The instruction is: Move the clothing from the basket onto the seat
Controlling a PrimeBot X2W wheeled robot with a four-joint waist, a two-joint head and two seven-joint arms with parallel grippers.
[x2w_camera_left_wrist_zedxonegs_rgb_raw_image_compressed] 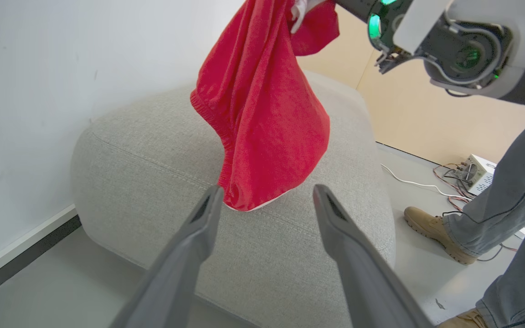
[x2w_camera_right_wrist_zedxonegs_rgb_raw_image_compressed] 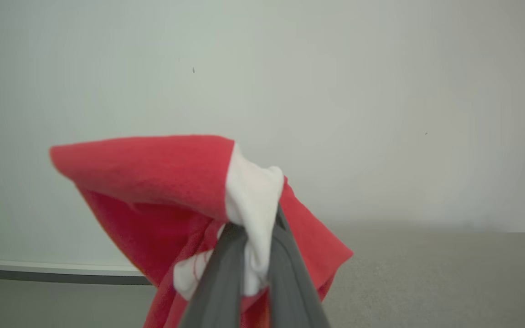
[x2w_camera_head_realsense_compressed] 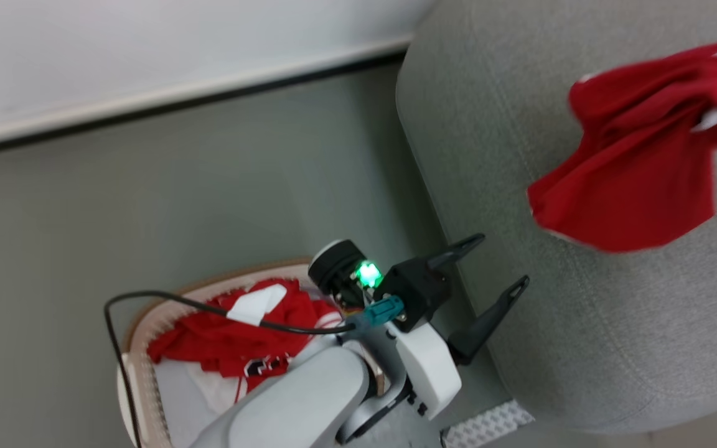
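A red garment with white panels (x2w_camera_head_realsense_compressed: 638, 162) hangs over the light-grey seat (x2w_camera_head_realsense_compressed: 520, 155), and my right gripper (x2w_camera_right_wrist_zedxonegs_rgb_raw_image_compressed: 255, 230) is shut on its white part. The left wrist view shows this garment (x2w_camera_left_wrist_zedxonegs_rgb_raw_image_compressed: 267, 127) hanging with its lower edge just above the seat (x2w_camera_left_wrist_zedxonegs_rgb_raw_image_compressed: 153, 159). My left gripper (x2w_camera_head_realsense_compressed: 501, 259) is open and holds nothing, beside the seat's near edge and above the basket (x2w_camera_head_realsense_compressed: 147, 311). More red-and-white clothing (x2w_camera_head_realsense_compressed: 209, 339) lies in the basket, with pale fabric (x2w_camera_head_realsense_compressed: 181, 389) under it. My left forearm hides part of the basket.
A person's grey trouser legs and tan shoes (x2w_camera_left_wrist_zedxonegs_rgb_raw_image_compressed: 435, 228) stand on the floor to the right of the seat. A small white box with tangled cables (x2w_camera_left_wrist_zedxonegs_rgb_raw_image_compressed: 472, 173) lies there too. A white wall with a dark skirting (x2w_camera_head_realsense_compressed: 178, 106) runs behind the basket and the seat.
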